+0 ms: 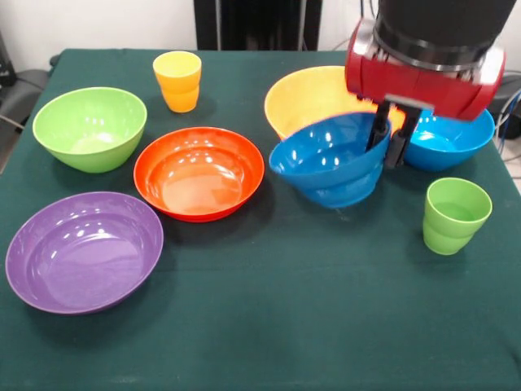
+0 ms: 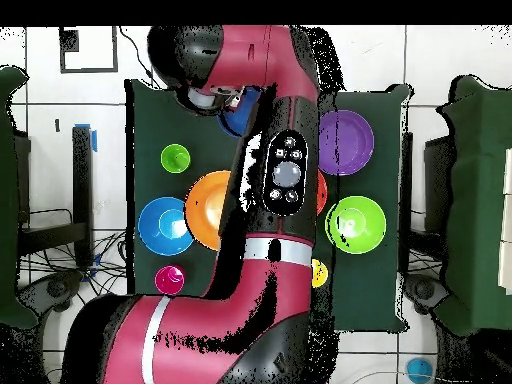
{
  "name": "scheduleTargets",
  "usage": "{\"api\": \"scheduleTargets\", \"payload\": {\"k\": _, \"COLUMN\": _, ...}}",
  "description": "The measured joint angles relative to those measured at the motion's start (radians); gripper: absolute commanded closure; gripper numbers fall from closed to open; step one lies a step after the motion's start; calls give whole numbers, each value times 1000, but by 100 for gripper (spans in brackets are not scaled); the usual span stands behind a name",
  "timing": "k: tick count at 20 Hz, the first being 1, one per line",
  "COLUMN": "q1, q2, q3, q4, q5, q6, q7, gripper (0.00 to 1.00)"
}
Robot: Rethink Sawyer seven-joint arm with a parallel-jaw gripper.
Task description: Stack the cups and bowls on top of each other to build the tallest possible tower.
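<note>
My gripper (image 1: 388, 142) is shut on the right rim of a blue bowl (image 1: 326, 159), one finger inside and one outside. The bowl hangs tilted, its base well above the cloth. Just behind it stands the large yellow-orange bowl (image 1: 309, 98), and to the right a second blue bowl (image 1: 452, 138). A light green cup (image 1: 456, 213) stands at the near right. The yellow cup (image 1: 177, 80) is at the back, left of centre. A lime green bowl (image 1: 89, 126), an orange-red bowl (image 1: 199, 171) and a wide purple bowl (image 1: 81, 248) sit apart on the left. A red-pink cup (image 2: 169, 279) shows only overhead.
The table carries a dark green cloth (image 1: 285, 326). In the overhead view the arm (image 2: 270, 200) hides the table's middle and most of the orange-red bowl. Cables lie on the floor beside the table.
</note>
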Motion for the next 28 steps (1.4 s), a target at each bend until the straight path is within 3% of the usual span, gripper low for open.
{"api": "scheduleTargets", "payload": {"k": 13, "q1": 6, "q2": -183, "q3": -17, "q4": 147, "q5": 0, "q6": 35, "q7": 0, "gripper": 100}}
{"api": "scheduleTargets", "payload": {"k": 21, "q1": 7, "q2": -246, "q3": -23, "q4": 215, "q5": -1, "q6": 35, "q7": 0, "gripper": 100}}
{"api": "scheduleTargets", "payload": {"k": 28, "q1": 20, "q2": -258, "q3": -41, "q4": 262, "q5": -6, "q6": 35, "q7": 0, "gripper": 100}}
